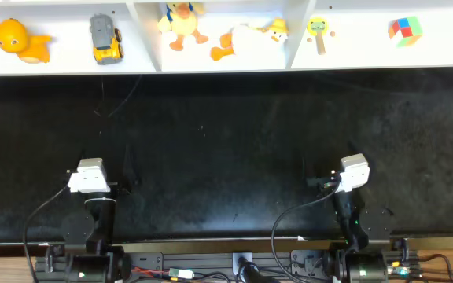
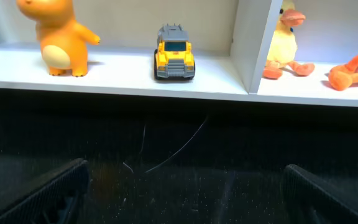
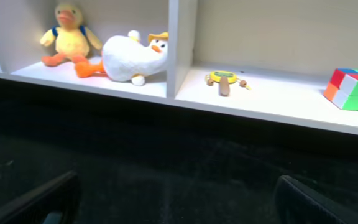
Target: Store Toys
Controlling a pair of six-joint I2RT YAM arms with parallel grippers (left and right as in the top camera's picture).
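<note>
Judging by how things lie, the storing looks finished: every toy stands on the white shelf (image 1: 368, 56) along the 12 o'clock edge of the top view, and nothing lies on the black mat (image 1: 226, 149) in front of it. From 9 toward 3 o'clock along the shelf sit the orange figure (image 1: 20, 39) and the yellow truck (image 1: 105, 39) in the first bay, and the yellow duck (image 1: 181, 22) and the white goose (image 1: 246, 39) (tipped on its side, orange feet toward the duck) in the middle bay. The wooden rattle (image 1: 318, 31) and the colour cube (image 1: 404, 30) are in the last bay. The left gripper (image 2: 185, 174) is held level above the mat at about 8 o'clock, spread wide and holding nothing; the right gripper (image 3: 178, 183) mirrors it at about 4 o'clock, likewise spread and empty, both well apart from the shelf. The next move, I judge, calls for little more than checking that no toy sits too near the shelf lip. The mat is dark and faintly speckled, with a few pale hairline scratches; along the 6 o'clock edge stand the arm bases (image 1: 93, 263) and their cables (image 1: 289, 228)
</note>
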